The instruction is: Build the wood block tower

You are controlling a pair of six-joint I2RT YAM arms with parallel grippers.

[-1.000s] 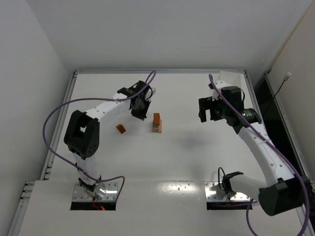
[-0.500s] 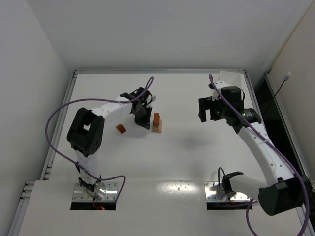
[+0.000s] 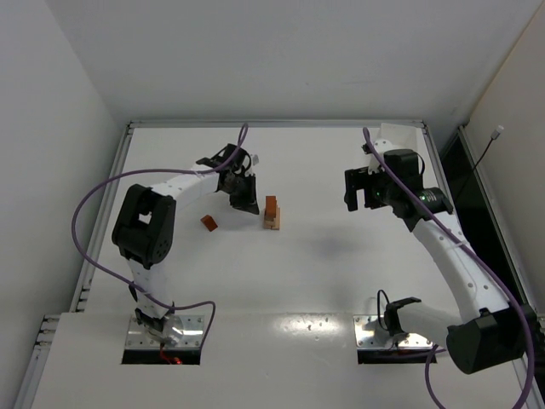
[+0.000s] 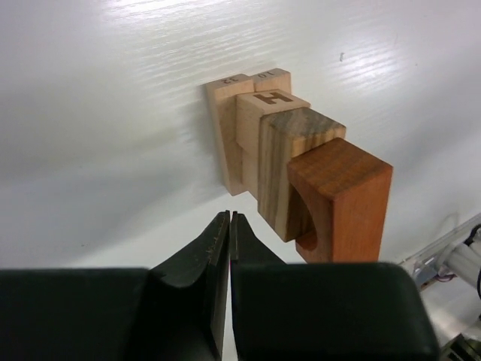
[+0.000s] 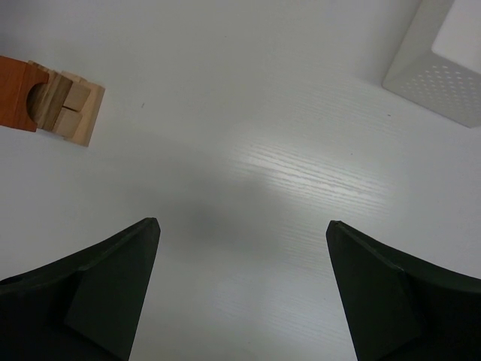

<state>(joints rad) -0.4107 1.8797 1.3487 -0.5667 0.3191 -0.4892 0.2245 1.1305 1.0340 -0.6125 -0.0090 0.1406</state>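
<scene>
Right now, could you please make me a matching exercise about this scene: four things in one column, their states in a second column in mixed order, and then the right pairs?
Things
1. left gripper
2. right gripper
3. tower
4. loose reddish-orange block

States
A. lies alone, apart from the tower
B. open, holding nothing
C. shut, holding nothing, close beside the tower
D. stands upright, with an orange arch on top

Pairs: 1-C, 2-B, 3-D, 4-A
</scene>
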